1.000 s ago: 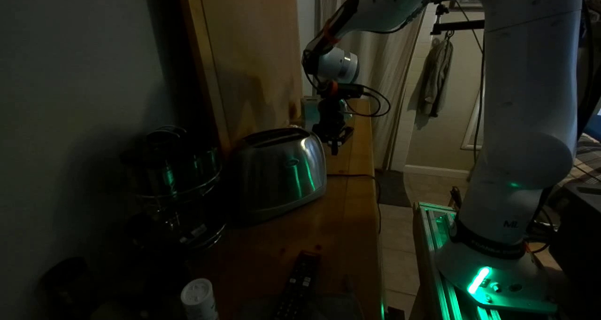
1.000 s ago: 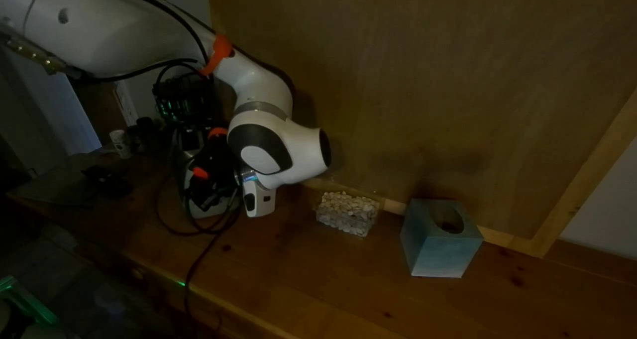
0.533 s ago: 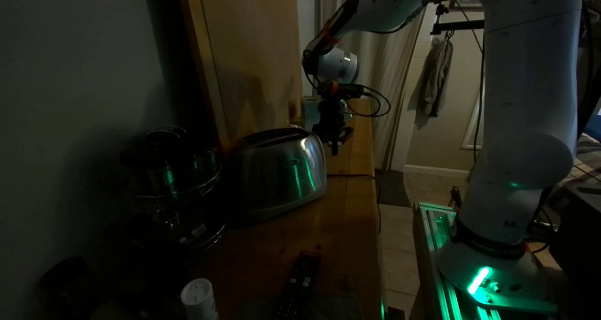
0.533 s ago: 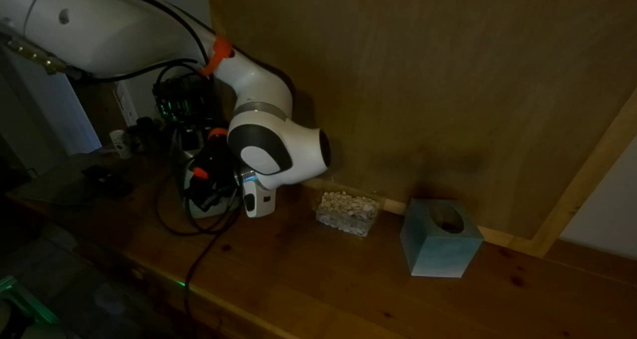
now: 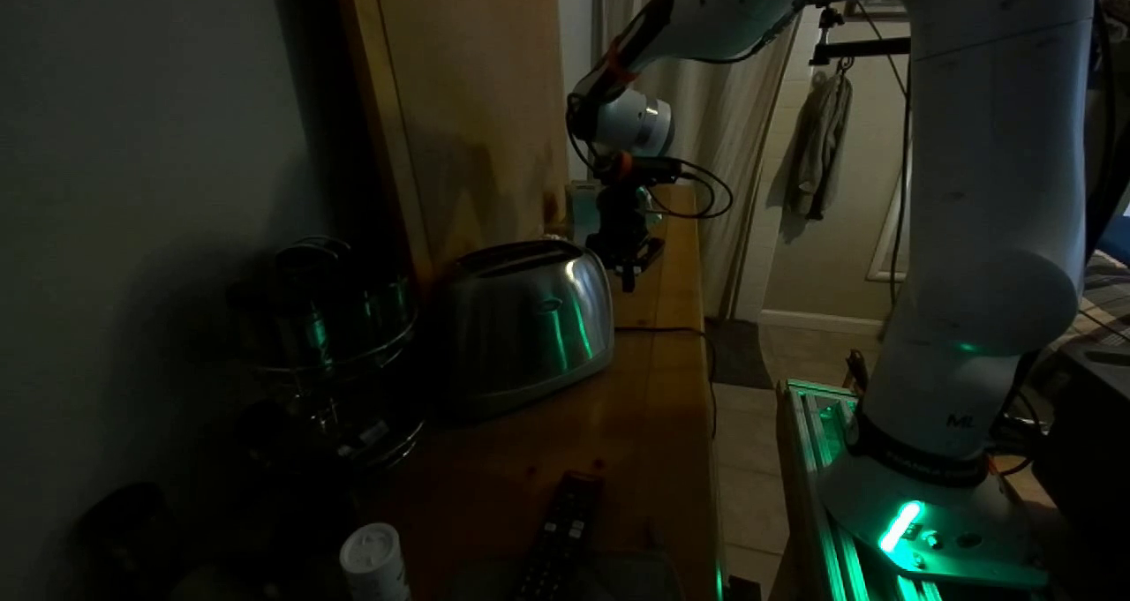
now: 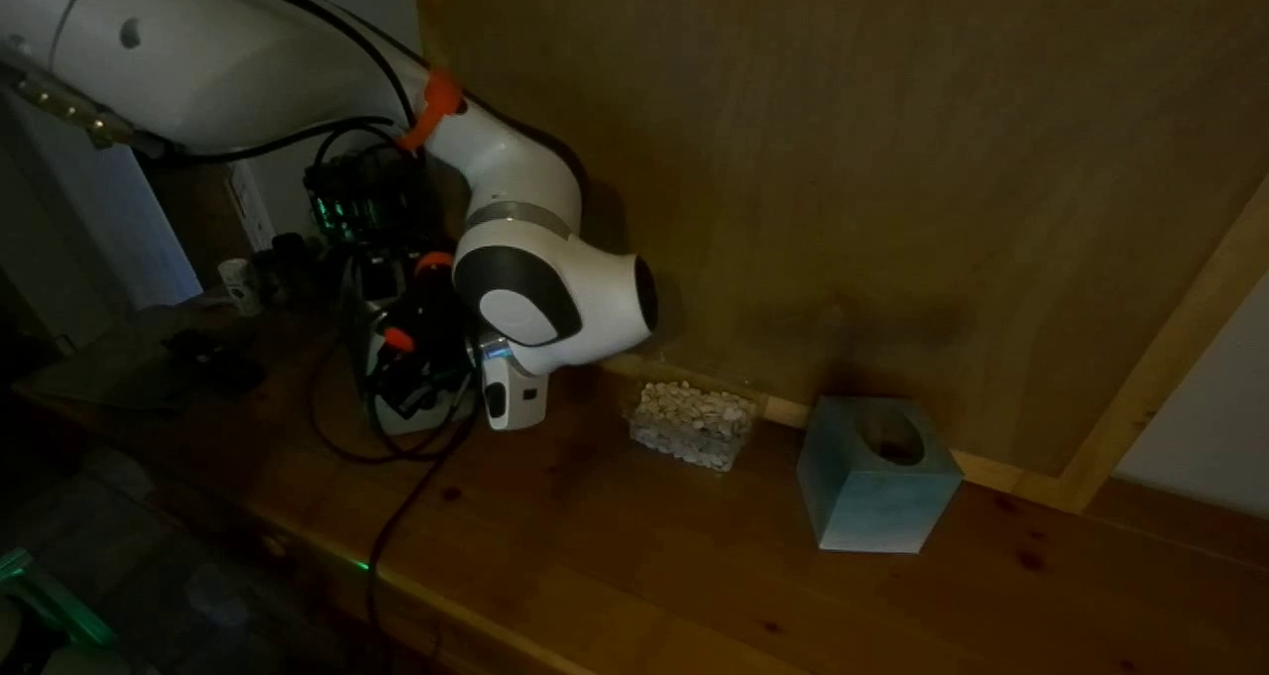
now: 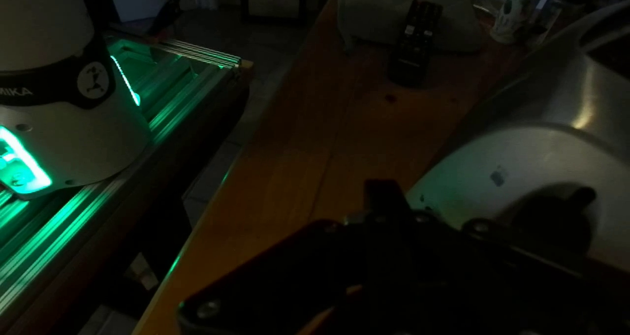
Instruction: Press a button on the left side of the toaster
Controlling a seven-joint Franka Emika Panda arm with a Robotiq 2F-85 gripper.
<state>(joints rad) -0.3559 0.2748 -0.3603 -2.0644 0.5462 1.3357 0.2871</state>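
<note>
The shiny steel toaster (image 5: 530,336) with a dark slotted top stands on the wooden counter. In an exterior view it is mostly hidden behind my gripper and cables, with its pale base (image 6: 411,422) showing. In the wrist view its pale end panel (image 7: 534,158) fills the right side. A dark round part (image 7: 556,222) with a short stub sits on that panel, partly covered by my gripper. Small dark marks lie near the panel's left edge; I cannot tell if they are buttons. My gripper (image 7: 386,195) points mostly sideways, slanting down, beside this end, fingers together and empty. Contact is unclear.
A black remote (image 7: 416,42) lies on a grey cloth near a white canister (image 5: 375,561). A dark tiered rack (image 5: 327,345) stands beside the toaster. A clear box of pale pieces (image 6: 692,425) and a tissue box (image 6: 877,477) stand along the wooden panel. A cord (image 5: 671,329) crosses the counter.
My gripper and wrist have shifted very slightly, a little toward the toaster in an exterior view. The toaster and other objects have not moved.
</note>
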